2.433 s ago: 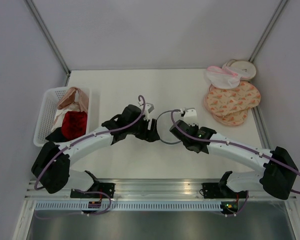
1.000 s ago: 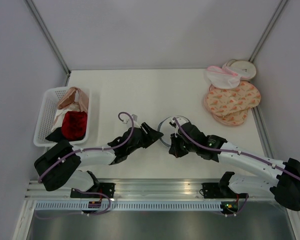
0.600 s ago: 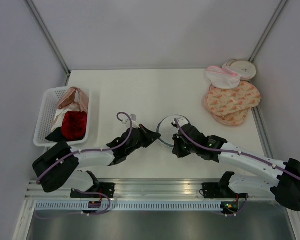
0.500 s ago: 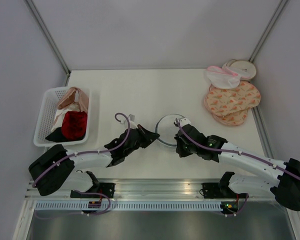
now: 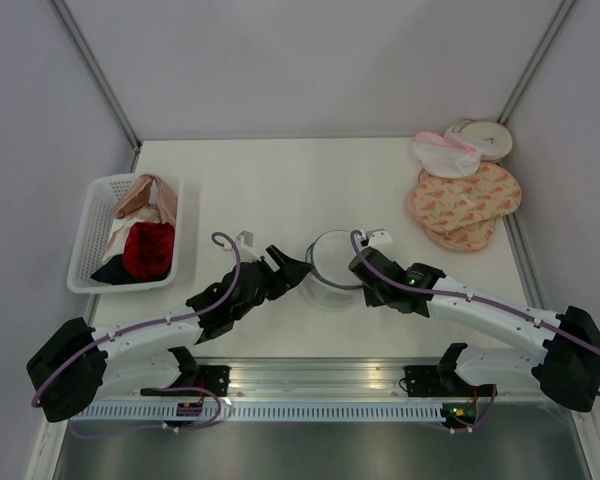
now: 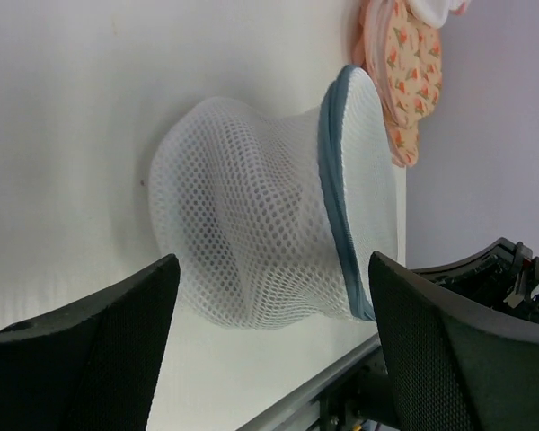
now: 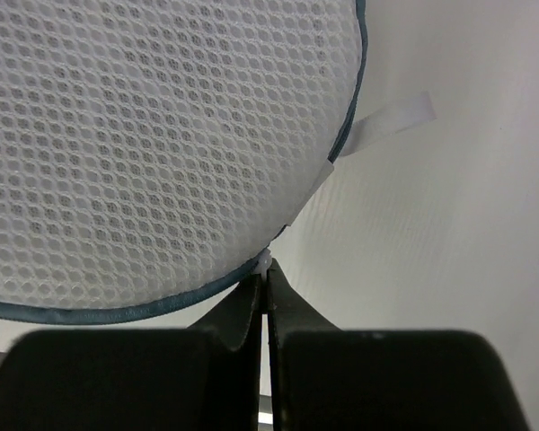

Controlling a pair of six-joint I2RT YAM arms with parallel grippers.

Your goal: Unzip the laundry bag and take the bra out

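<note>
The laundry bag (image 5: 330, 268) is a white mesh drum with a dark rim, standing puffed up mid-table between both arms. In the left wrist view its side wall (image 6: 251, 233) sags just beyond my left gripper (image 6: 274, 350), which is open, wide apart and touching nothing. Seen from above, this left gripper (image 5: 296, 270) sits at the bag's left side. My right gripper (image 7: 267, 277) is shut on a small white zipper pull at the bag's dark rim (image 7: 117, 310); from above it (image 5: 362, 263) is at the bag's right edge. The bra is hidden.
A white basket (image 5: 90, 235) at the left holds a red garment (image 5: 147, 250) and a pink-peach one (image 5: 148, 196). Peach patterned rounds (image 5: 464, 204) and a pink-trimmed mesh pouch (image 5: 445, 153) lie at the back right. A metal rail (image 5: 310, 375) runs along the near edge.
The bag has risen from a flat ring into a puffed drum. My left gripper has opened a little wider. The right gripper stays shut at the rim, shifted slightly toward the near edge.
</note>
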